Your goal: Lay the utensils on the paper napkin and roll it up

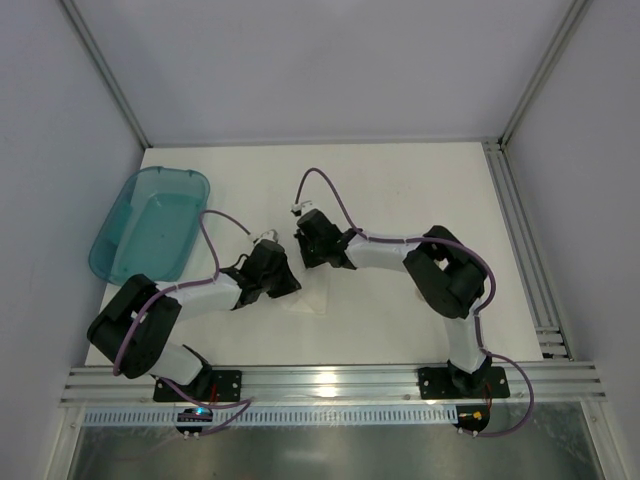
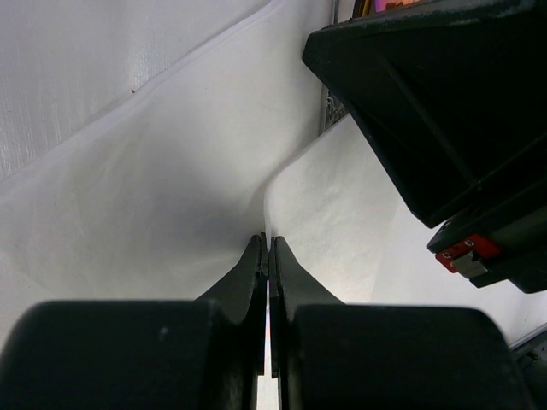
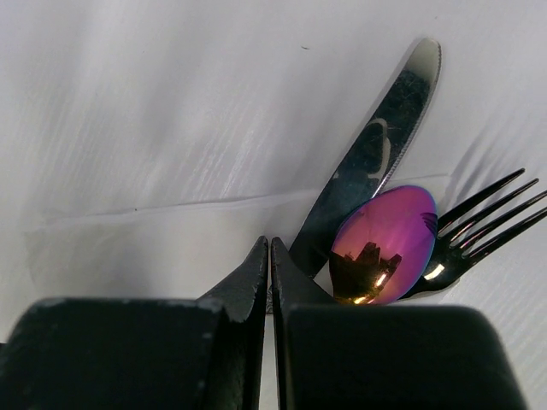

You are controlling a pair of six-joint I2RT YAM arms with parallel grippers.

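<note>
The teal tub [image 1: 150, 225] sits upper left. Both arms bend to the middle, over the paper napkin [image 1: 305, 300]. The left gripper [image 2: 267, 239] and right gripper [image 3: 269, 242] have jaws pressed together.

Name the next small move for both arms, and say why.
The silvery knife, iridescent purple spoon and dark fork lie bunched on the thin white paper napkin, with the left gripper and right gripper both shut down at the sheet. So probably tuck an edge of it over them to start the roll.
</note>
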